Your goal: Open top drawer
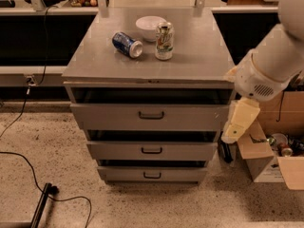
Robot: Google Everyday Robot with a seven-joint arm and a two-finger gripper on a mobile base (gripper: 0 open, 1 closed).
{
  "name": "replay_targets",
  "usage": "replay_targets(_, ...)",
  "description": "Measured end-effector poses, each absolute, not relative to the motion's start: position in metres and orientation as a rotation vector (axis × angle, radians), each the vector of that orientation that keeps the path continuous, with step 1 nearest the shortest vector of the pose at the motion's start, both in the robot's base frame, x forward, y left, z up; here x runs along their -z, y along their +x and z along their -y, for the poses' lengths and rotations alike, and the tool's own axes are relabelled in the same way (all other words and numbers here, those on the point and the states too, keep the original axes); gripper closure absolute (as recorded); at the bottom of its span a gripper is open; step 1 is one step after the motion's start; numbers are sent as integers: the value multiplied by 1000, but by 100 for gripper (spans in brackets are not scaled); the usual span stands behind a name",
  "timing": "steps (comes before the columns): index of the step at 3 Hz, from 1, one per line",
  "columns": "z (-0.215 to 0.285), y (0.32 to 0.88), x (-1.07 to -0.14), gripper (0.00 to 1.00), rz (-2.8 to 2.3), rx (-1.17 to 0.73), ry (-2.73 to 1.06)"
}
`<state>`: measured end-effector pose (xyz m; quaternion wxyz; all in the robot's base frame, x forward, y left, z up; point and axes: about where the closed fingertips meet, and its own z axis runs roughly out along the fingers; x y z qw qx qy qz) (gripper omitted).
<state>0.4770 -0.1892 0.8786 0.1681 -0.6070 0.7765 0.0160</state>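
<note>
Clearly the pincer (232,135) hangs low at the right, just beside the right end of the top drawer (109,118); it is spread fully open. The drawer sits directly under the bench (190,56), its small dark handle (151,115) at centre, well left of the pincer. A sideways sweep could scrape the grey front or miss the handle. A sharp pull might topple the upright can (164,41) or roll the blue can (127,44).
</note>
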Motion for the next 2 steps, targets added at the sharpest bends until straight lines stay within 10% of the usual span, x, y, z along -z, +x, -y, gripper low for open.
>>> replay_targets(2,169,500,-868,0,-2110,-72,-1723)
